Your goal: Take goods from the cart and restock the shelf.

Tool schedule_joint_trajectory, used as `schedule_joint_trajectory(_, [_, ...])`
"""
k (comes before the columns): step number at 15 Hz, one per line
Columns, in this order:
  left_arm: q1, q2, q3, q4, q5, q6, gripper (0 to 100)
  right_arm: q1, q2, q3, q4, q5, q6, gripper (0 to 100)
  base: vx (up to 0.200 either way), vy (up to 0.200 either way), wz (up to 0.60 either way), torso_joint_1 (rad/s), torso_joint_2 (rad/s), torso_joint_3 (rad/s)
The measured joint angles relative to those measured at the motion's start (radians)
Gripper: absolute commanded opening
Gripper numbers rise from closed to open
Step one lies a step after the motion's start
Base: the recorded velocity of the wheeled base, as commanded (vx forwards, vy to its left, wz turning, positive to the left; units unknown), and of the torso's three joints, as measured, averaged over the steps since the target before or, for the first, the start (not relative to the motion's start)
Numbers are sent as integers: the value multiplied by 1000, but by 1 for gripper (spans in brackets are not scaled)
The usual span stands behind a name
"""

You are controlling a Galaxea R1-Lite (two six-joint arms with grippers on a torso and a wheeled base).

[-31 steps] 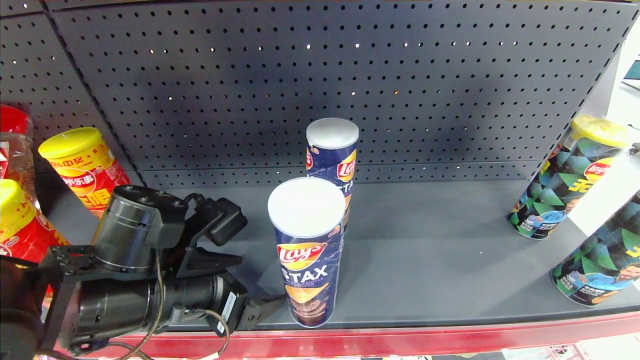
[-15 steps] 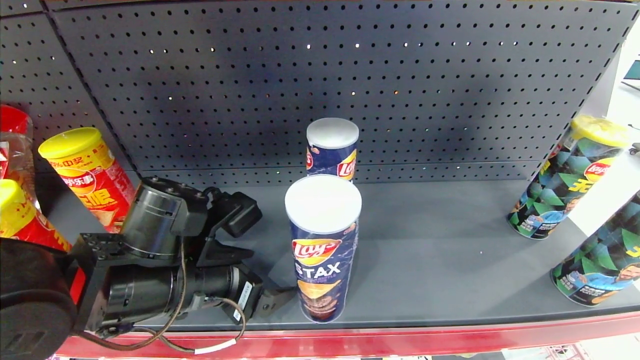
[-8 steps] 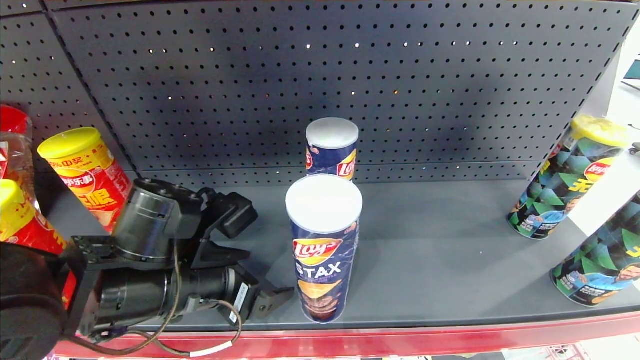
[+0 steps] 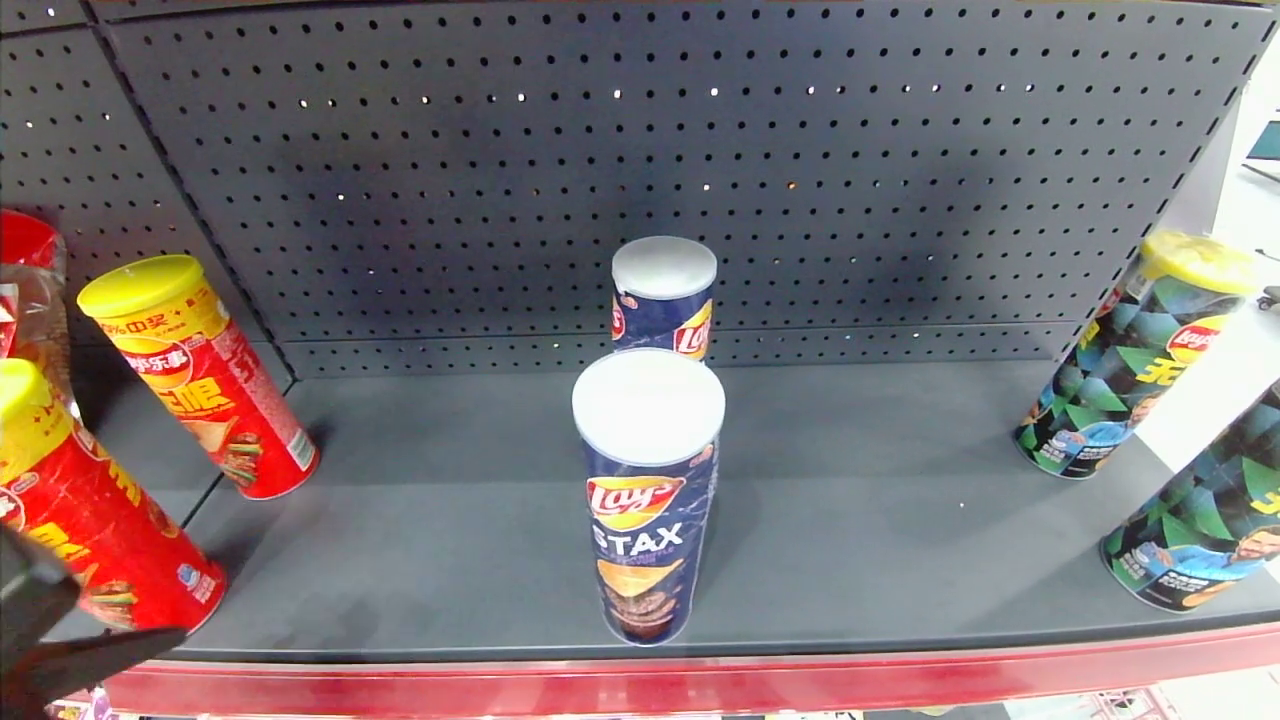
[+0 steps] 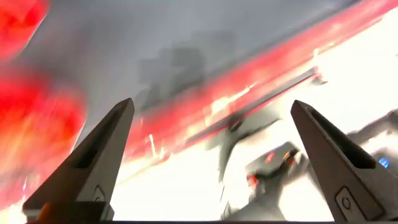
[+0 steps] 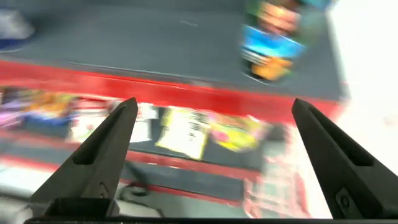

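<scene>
Front can (image 4: 648, 500) stands upright near the front edge of the shelf (image 4: 880, 520), not held by anything. Rear can (image 4: 663, 300) stands right behind it, by the pegboard (image 4: 500, 150). There are two red cans (image 4: 205, 385) at the left end and two green cans (image 4: 1125, 365) at the right end. Left gripper (image 5: 212, 104) is spread wide and empty, low by the shelf's left front corner. Right gripper (image 6: 214, 104) is spread wide and empty, facing the shelf's front edge near a green can.
</scene>
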Motion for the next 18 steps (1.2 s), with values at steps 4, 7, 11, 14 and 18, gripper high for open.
schedule_joint_trajectory(4, [374, -412, -8, 354, 20, -56, 100, -182, -27, 25, 56, -71, 9, 100, 0, 0, 0, 0, 0, 0])
schedule_joint_trajectory(7, [492, -634, 124, 248, -8, -48, 100, -278, -83, 121, 43, 42, 0, 100, 0, 0, 0, 0, 0, 0])
schedule_joint_trajectory(11, [507, -732, 452, -383, -57, -25, 100, -254, -236, 235, -88, 183, -51, 100, 0, 0, 0, 0, 0, 0])
schedule_joint_trajectory(14, [538, -783, 515, -350, -77, 16, 100, -249, -270, 334, -361, 129, -45, 100, 0, 0, 0, 0, 0, 0])
schedule_joint_trajectory(18, [550, -813, 524, -349, -78, 22, 100, -249, -280, 399, -398, 64, -11, 100, 0, 0, 0, 0, 0, 0])
